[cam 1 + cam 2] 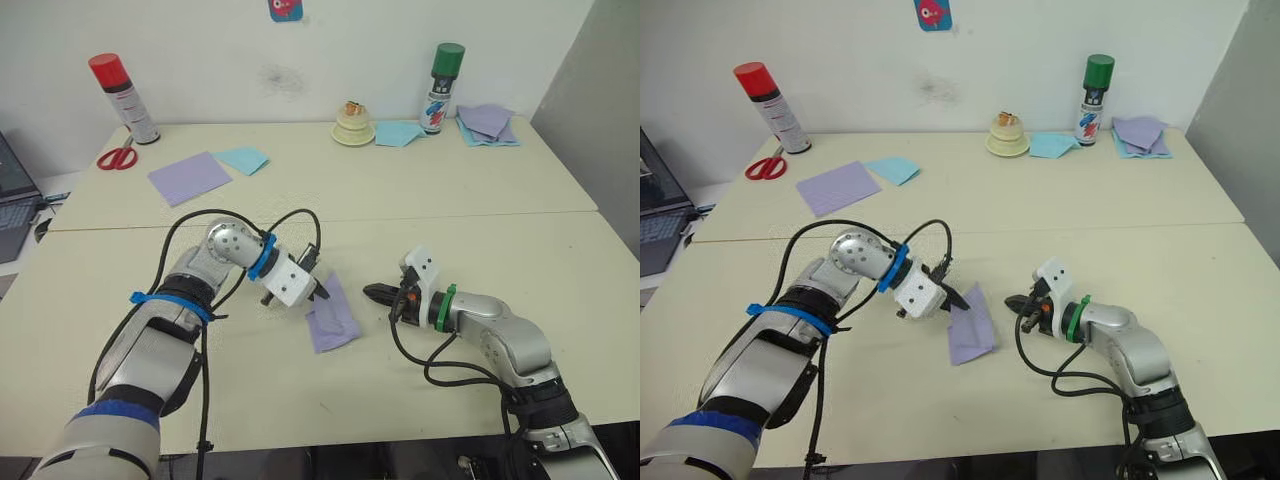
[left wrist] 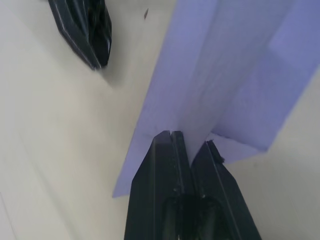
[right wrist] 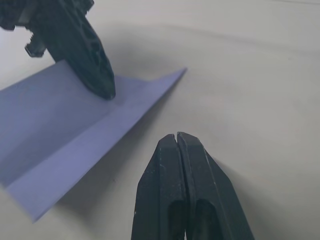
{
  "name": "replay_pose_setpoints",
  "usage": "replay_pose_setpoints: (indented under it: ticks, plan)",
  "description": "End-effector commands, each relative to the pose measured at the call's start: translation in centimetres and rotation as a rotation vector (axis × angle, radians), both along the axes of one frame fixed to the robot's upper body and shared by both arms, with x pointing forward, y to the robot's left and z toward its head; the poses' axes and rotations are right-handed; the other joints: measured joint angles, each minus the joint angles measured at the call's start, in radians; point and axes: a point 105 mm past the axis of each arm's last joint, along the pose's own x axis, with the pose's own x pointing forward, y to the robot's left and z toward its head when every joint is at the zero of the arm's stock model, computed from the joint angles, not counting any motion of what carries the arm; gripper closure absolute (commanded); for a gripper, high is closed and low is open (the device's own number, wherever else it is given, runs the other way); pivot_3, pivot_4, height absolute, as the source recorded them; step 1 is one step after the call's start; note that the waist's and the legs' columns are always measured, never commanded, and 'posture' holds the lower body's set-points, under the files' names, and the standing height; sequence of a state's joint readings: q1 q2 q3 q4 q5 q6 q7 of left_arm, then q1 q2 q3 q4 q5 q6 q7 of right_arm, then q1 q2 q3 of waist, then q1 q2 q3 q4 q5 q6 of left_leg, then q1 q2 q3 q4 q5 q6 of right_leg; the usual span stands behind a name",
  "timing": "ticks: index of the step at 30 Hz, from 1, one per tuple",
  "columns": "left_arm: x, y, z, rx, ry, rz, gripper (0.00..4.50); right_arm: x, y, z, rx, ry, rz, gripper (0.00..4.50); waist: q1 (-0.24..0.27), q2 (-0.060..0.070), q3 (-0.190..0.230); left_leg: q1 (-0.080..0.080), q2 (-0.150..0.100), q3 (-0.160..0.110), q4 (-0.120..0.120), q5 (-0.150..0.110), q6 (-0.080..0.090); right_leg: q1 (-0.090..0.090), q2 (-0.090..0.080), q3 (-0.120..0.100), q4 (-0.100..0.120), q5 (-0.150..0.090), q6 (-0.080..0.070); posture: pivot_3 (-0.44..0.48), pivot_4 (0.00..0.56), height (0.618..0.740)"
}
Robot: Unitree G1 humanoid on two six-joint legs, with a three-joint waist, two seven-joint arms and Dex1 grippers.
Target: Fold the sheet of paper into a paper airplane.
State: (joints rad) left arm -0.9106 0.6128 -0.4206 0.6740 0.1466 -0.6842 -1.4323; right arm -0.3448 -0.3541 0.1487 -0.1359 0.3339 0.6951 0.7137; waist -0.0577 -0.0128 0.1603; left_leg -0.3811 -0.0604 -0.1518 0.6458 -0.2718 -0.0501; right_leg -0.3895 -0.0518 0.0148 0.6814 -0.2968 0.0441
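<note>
The sheet of paper [image 1: 332, 318] is lavender, folded lengthwise with a crease, and lies on the cream table [image 1: 500, 250] near its front between my arms. My left gripper [image 1: 322, 292] is at the paper's far end. In the left wrist view its fingers [image 2: 165, 165] stand shut on a raised fold of the sheet of paper [image 2: 225, 75]. My right gripper [image 1: 368, 292] is shut and holds nothing. It rests low over the table just right of the paper, pointing at it, with a small gap. In the right wrist view its fingertips [image 3: 170, 150] stop short of the paper's edge [image 3: 45, 125].
At the back left stand a red-capped spray can [image 1: 125, 98], red scissors [image 1: 117, 157], a flat lavender square [image 1: 189, 178] and a pale blue sheet [image 1: 243, 158]. At the back right are a small cake-like object [image 1: 353, 125], a green-capped can [image 1: 441, 88] and stacked sheets [image 1: 487, 124].
</note>
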Motion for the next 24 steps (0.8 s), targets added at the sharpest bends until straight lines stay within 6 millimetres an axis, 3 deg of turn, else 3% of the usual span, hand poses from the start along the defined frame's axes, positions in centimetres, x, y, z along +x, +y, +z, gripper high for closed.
replay_pose_setpoints:
  ticks: [1,4,7,10,14,17,23,24]
  plan:
    - [-0.7,0.8,2.2,0.039,-0.007,0.137,4.48,0.3,-0.2,1.1,0.009,-0.074,0.002,4.50,-0.006,0.000,0.000,0.000,0.000,0.000,0.000,0.000,0.000,0.000,0.000,0.001,0.000,0.000,0.000,0.000,0.150,0.740]
    - [-0.9,2.3,2.9,0.086,-0.049,0.339,4.48,0.1,0.0,0.9,-0.002,-0.094,0.019,4.50,-0.010,0.000,0.000,0.000,0.001,-0.001,0.000,0.000,0.000,0.000,0.001,0.001,0.000,0.000,0.000,0.000,0.150,0.740]
    - [-2.6,2.1,2.1,0.098,-0.008,0.458,4.48,-0.1,0.2,0.7,0.004,-0.091,0.032,4.50,-0.008,0.000,0.000,0.000,0.001,-0.002,0.000,0.000,0.000,0.000,0.002,0.000,0.001,0.000,0.000,0.000,0.150,0.740]
    - [-3.8,0.4,0.6,0.075,0.030,0.512,4.48,-0.2,0.3,0.5,0.005,-0.086,0.051,4.50,-0.004,0.000,0.000,0.001,0.001,-0.001,0.000,0.000,0.000,0.001,0.001,0.000,0.001,0.000,0.000,0.000,0.150,0.740]
    - [-3.4,-1.6,0.2,-0.007,0.001,0.553,4.48,-0.2,0.1,0.5,-0.011,-0.096,0.075,4.50,0.009,0.000,0.000,0.000,0.001,-0.002,0.001,0.000,0.000,0.002,0.001,-0.001,0.001,0.000,0.000,0.000,0.150,0.740]
    - [-3.6,-1.9,0.5,-0.062,0.029,0.547,3.69,-0.4,-0.3,0.3,-0.042,-0.113,0.106,4.50,0.008,0.000,0.000,0.001,0.001,-0.001,0.001,0.000,0.000,0.002,0.001,0.000,0.001,0.000,0.000,0.000,0.150,0.740]
    - [-3.2,2.4,2.5,-0.108,0.052,0.667,1.81,-0.9,-1.7,0.2,-0.128,-0.177,0.174,4.50,0.000,0.000,0.000,0.001,0.002,0.000,0.000,0.000,0.000,0.000,0.001,0.000,0.001,0.000,0.000,0.000,0.150,0.740]
    - [-3.3,2.9,2.9,-0.133,0.066,0.680,1.55,-1.0,-1.8,0.3,-0.137,-0.189,0.191,4.13,0.000,0.000,0.000,0.001,0.002,0.000,0.000,0.000,0.000,0.000,0.001,0.000,0.001,0.000,0.000,0.000,0.150,0.740]
